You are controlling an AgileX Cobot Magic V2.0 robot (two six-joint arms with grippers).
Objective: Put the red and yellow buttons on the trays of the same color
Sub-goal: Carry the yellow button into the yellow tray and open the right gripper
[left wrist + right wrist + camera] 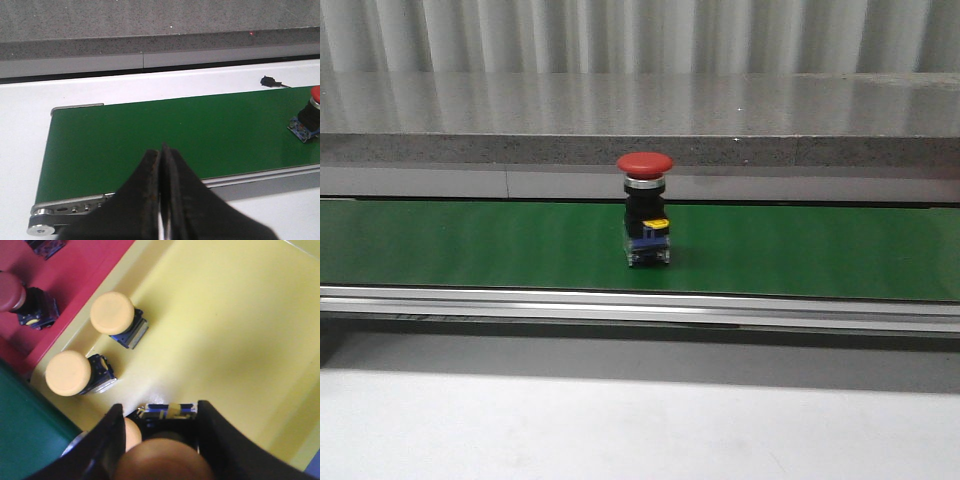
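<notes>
Front view: one red mushroom-head button (645, 163) stood upright on the green conveyor belt (470, 245), approx. mid-belt, black body w/ a blue-and-yellow contact block at the base. Neither arm appeared in this view. A grey stone-like ledge (640, 120) ran behind the belt.

Left wrist view: left gripper (161, 165) hung over the near edge of the belt, close to its roller end (42, 225). Fingers pressed together, nothing between them. The same red button (311, 112) sat well apart from it, further along the belt. A small black connector (268, 80) lay on the white table (150, 85) beyond the belt.

Right wrist view: right gripper (159, 427) was over the yellow tray (225, 330), fingers clamped on a yellow button (165, 462), its contact block pointing down toward the tray floor. Contact w/ the floor could not be determined. Three more yellow buttons (112, 314) (68, 373) stood upright in the yellow tray, near the wall shared w/ the red tray (80, 270). A further red button (10, 291) lay in the red tray.
</notes>
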